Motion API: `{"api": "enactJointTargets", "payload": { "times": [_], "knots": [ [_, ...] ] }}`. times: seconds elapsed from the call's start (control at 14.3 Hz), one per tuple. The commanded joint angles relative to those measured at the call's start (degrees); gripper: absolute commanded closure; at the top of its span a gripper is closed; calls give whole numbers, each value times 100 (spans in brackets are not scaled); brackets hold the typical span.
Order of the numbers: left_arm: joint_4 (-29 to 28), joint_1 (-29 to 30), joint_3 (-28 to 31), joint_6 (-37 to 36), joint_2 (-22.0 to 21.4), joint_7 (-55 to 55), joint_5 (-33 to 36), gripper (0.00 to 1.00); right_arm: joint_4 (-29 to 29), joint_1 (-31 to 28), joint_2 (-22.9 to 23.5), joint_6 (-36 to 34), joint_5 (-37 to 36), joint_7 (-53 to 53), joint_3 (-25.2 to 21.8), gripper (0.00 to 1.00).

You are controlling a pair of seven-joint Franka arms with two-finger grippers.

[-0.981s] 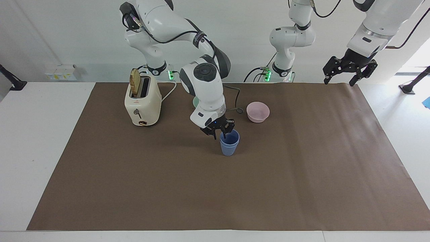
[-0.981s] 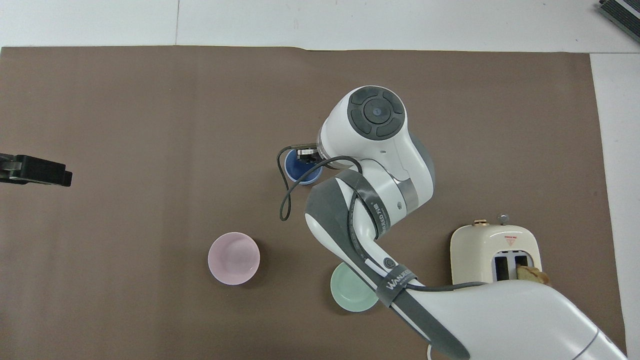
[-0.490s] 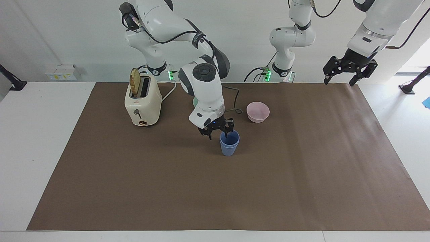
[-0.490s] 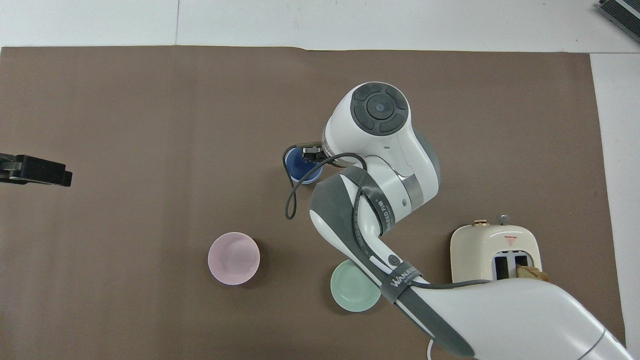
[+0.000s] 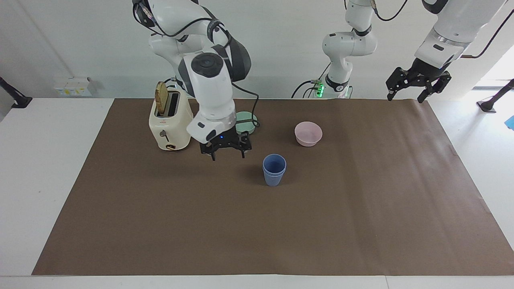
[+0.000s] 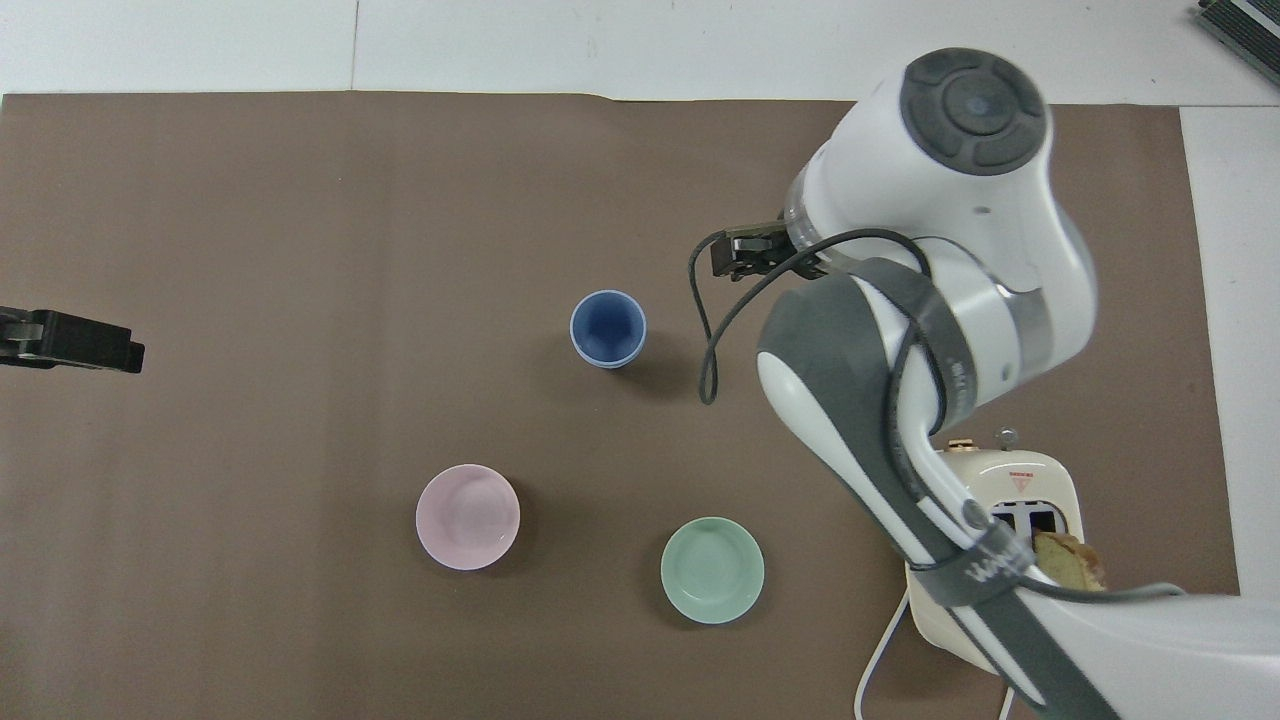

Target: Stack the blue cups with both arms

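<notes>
The two blue cups [image 5: 274,170] stand nested, one inside the other, upright in the middle of the brown mat; they also show in the overhead view [image 6: 607,328]. My right gripper [image 5: 227,153] is open and empty, raised over the mat between the toaster and the cups, clear of them; part of it shows in the overhead view [image 6: 745,257]. My left gripper [image 5: 417,86] is open and empty, and it waits high over the mat's edge at the left arm's end; it also shows in the overhead view [image 6: 70,340].
A cream toaster [image 5: 170,122] with a slice of toast stands toward the right arm's end. A green bowl [image 5: 245,122] and a pink bowl [image 5: 308,133] sit nearer to the robots than the cups. A cable hangs from the right arm's wrist.
My right gripper has lifted away from the rim of the cups and moved toward the toaster. The nested cups stay in place. The left arm has not moved.
</notes>
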Motion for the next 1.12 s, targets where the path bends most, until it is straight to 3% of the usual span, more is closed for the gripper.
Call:
{"api": "enactJointTargets", "payload": {
  "times": [0.0, 0.56, 0.77, 1.05],
  "knots": [
    [-148, 90, -38, 60, -139, 49, -55, 0, -105, -441, -493, -384, -74, -567, 50, 0],
    [-148, 90, -38, 60, -139, 49, -55, 0, -359, -1118, -1452, -1414, -56, -1068, 42, 0],
    [-148, 90, -38, 60, -139, 49, -55, 0, -430, -1470, -1514, -1441, -39, -1289, 50, 0],
    [-140, 90, -38, 60, -139, 49, -55, 0, -465, -1479, -1619, -1449, -30, -1219, 42, 0]
  ]
}}
